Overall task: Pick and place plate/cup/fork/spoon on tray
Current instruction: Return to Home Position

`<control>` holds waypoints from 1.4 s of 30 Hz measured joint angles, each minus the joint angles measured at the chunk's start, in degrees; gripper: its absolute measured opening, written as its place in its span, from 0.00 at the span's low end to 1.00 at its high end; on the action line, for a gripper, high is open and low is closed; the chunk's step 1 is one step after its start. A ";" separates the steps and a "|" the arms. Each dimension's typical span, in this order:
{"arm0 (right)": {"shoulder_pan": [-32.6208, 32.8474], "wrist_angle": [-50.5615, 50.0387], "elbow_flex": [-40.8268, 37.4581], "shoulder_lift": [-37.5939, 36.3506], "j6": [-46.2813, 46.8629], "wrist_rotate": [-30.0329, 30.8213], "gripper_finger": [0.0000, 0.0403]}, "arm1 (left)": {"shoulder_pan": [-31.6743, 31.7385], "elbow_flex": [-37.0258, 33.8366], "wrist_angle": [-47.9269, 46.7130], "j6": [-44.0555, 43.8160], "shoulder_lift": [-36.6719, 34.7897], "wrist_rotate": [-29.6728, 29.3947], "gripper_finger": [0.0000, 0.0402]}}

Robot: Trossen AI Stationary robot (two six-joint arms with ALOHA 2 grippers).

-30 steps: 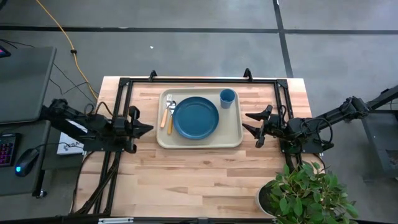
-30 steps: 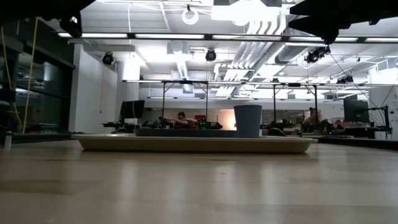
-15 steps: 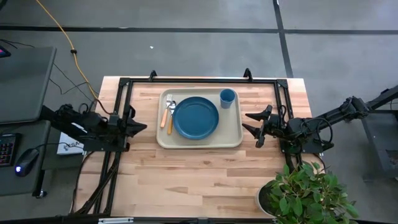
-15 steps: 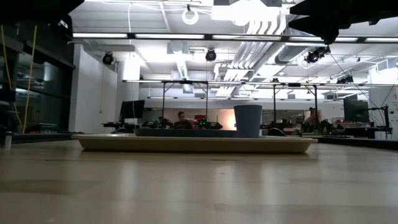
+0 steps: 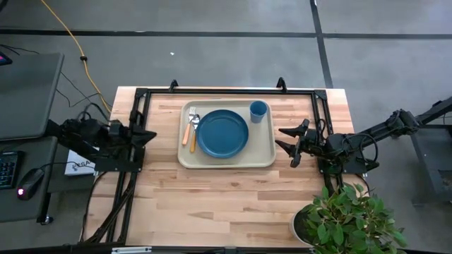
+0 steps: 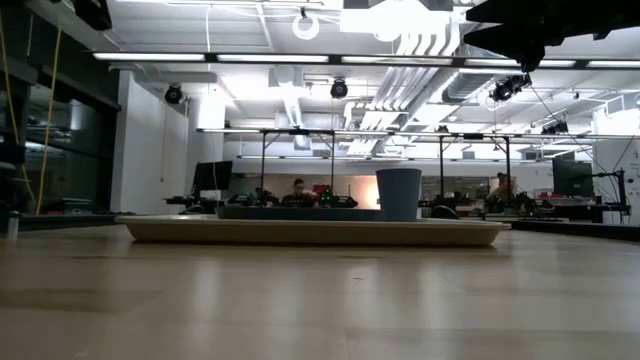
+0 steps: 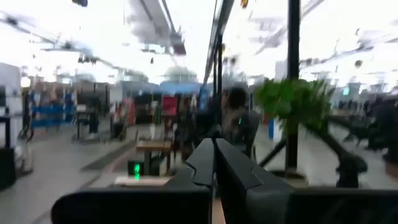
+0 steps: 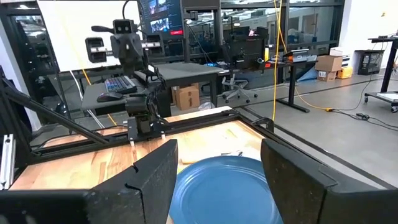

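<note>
- Tray point(image 5: 226, 161) was seen lying flat on the wooden table point(image 5: 226, 204), toward its far half, and served as the landmark for all placements below.
- Plate point(image 5: 222, 133) was found resting inside the tray, near its middle.
- Cup point(image 5: 258, 110) was seen standing upright in the tray's far corner on the right arm's side, apart from the plate; in the low view the cup point(image 6: 398, 193) rose above the tray rim point(image 6: 310, 231).
- Fork point(image 5: 194, 125) and spoon point(image 5: 187, 128) were laid side by side within the tray, between the plate and the tray's edge on the left arm's side; which handle belonged to which could not be told with certainty.
- Left gripper point(image 5: 146, 133) was held off the tray, over the table edge on its own side; in the left wrist view its fingers point(image 7: 214, 165) were pressed together with nothing between them.
- Right gripper point(image 5: 289, 142) was poised just beside the tray's opposite edge, fingers point(image 8: 152, 180) spread apart and empty, facing the plate point(image 8: 224, 190).
- Progress was judged complete: all four items were seen on the tray, and nothing appeared left to be moved.
</note>
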 joint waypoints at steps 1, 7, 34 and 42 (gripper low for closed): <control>0.02 0.02 0.00 0.00 0.19 0.00 0.55 | 0.40 -0.16 -1.36 -0.88 0.04 0.23 0.00; 0.02 -0.16 0.00 0.00 2.42 0.00 0.55 | 3.69 -6.72 1.78 -3.45 0.09 3.05 0.00; 0.02 -0.11 0.00 -0.21 -0.04 -1.33 0.55 | 13.08 -9.37 6.57 -8.49 0.04 13.59 0.00; 0.04 0.60 0.00 -3.33 -0.28 -1.46 0.49 | 13.08 -9.37 6.49 -7.08 0.04 13.45 0.00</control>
